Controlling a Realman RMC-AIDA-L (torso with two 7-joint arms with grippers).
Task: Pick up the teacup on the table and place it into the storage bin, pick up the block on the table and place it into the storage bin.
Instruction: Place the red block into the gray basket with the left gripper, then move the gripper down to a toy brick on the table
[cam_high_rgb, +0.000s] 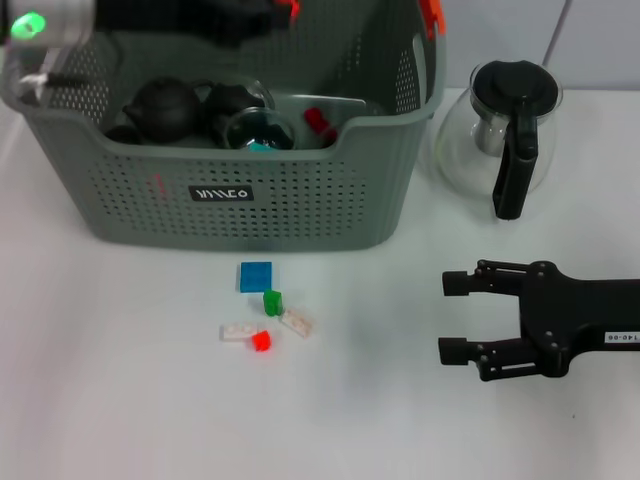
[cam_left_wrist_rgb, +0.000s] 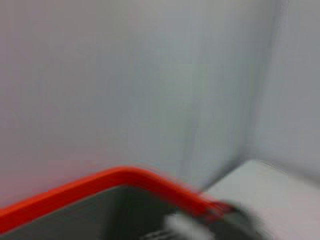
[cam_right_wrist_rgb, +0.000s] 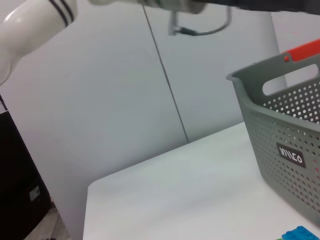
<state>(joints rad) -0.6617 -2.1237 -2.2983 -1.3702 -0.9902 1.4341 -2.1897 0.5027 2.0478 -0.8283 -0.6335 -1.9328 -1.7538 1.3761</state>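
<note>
White table (cam_high_rgb: 120, 400): my right end effector (cam_high_rgb: 448, 318), fingers spread wide and empty, hovers to the right of the blocks (cam_high_rgb: 262, 312). I would approach one block squarely before lifting it to the storage bin (cam_high_rgb: 300, 200); left end effector's state I cannot tell.

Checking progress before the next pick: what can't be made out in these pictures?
- Left gripper: head view, cut off by the top edge above the storage bin; left wrist view blurred.
- Bin contents: dark shapes, partly behind its wall.
- Right gripper: open, idle.

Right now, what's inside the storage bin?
The storage bin holds a dark teapot, a glass cup and a red piece. The near wall hides the floor and anything lower.
</note>
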